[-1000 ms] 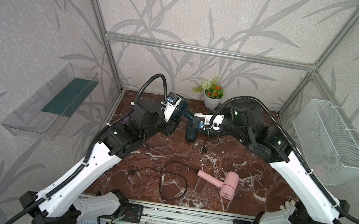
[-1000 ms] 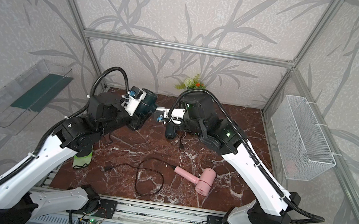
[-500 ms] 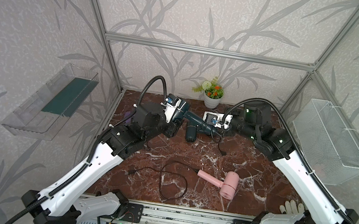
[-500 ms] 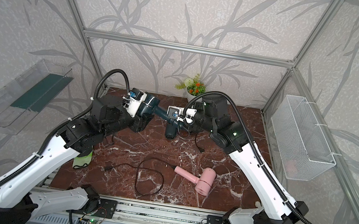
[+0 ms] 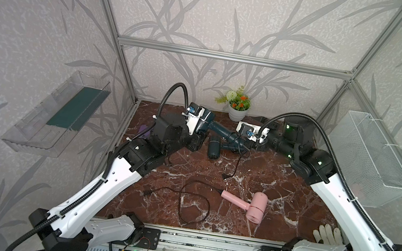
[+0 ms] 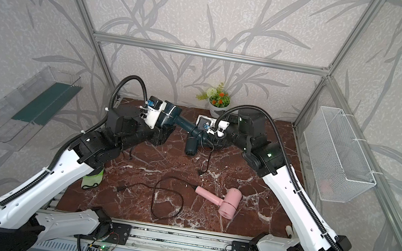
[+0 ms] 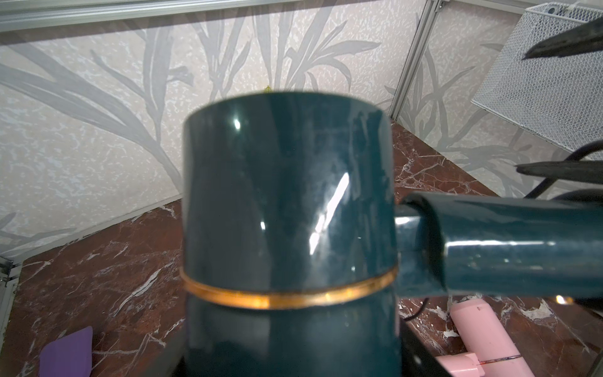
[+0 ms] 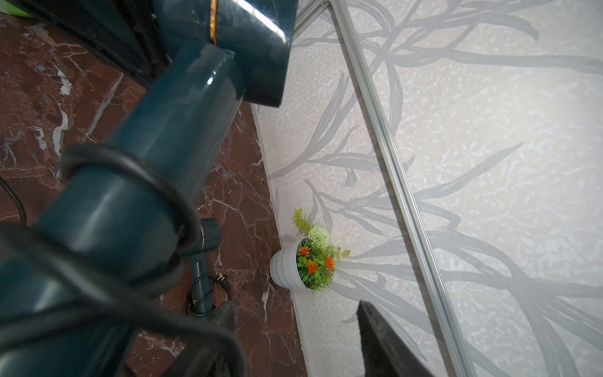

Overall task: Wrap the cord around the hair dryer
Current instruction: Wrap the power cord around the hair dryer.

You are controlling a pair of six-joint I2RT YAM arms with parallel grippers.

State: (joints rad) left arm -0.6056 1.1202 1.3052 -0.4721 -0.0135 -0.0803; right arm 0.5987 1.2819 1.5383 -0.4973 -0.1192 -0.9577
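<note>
Left claw (image 5: 203,128) grips hair dryer (image 5: 223,132) head, cord (image 8: 130,163) around handle.

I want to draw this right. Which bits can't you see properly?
Left gripper: fingers hidden behind the held dryer, left wrist view.
Cord turns: blurred, too close, right wrist view; too small in both top views.
Pinkish thing in basket: blurred by mesh, a top view.
Green thing: partly under the left arm, a top view.

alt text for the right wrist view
A glossy teal hair dryer with black cord looped around its handle fills the foreground. Beyond it a second teal dryer lies on the marble table, near a potted plant at the wall.
</note>
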